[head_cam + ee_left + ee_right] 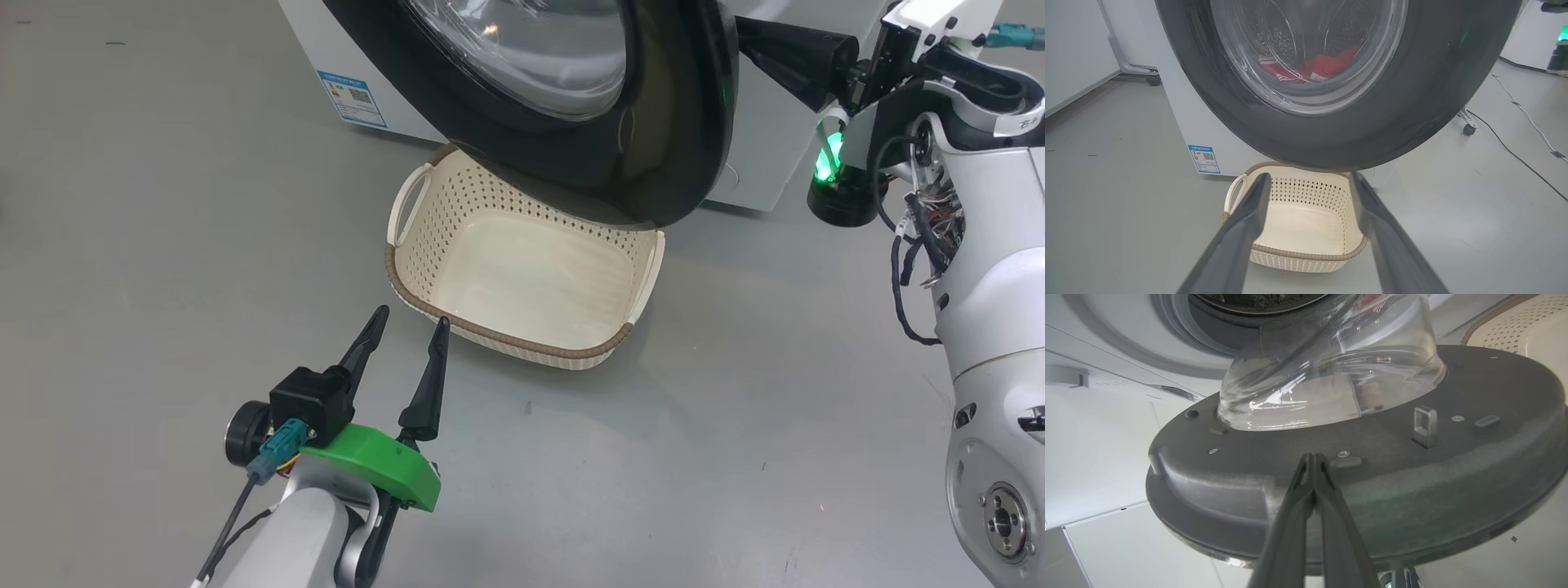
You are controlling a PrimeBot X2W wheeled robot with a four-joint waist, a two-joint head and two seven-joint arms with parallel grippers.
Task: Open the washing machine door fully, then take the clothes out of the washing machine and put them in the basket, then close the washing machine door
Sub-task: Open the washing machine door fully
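Washing machine door (682, 122) stands partly open, overhanging the basket (433, 229) on the floor (163, 245). Red clothes (1327, 67) lie inside the washing machine (1180, 118). Right gripper (1312, 457) is at the door's inner face, jaws pressed together. Left gripper (412, 317) is near the basket's rim, jaws spread.

The washing machine door (571, 155) is a large round glossy black disc with a bulging clear glass bowl at its centre. It stands swung partly out from the front of the washing machine (1212, 130) and fills the head view's 12 o'clock. The right wrist view shows the door's matt grey inner face, with a small latch loop at 3 o'clock of the bowl. The machine is a white box with a blue sticker (351, 98) low on its front. The clothes (1323, 67), red with white trim, lie in the perforated steel drum and show through the glass. The basket (522, 347), cream with perforated sides and a brown rim, sits upright and empty on the floor. Its far edge lies under the door's 6 o'clock rim.
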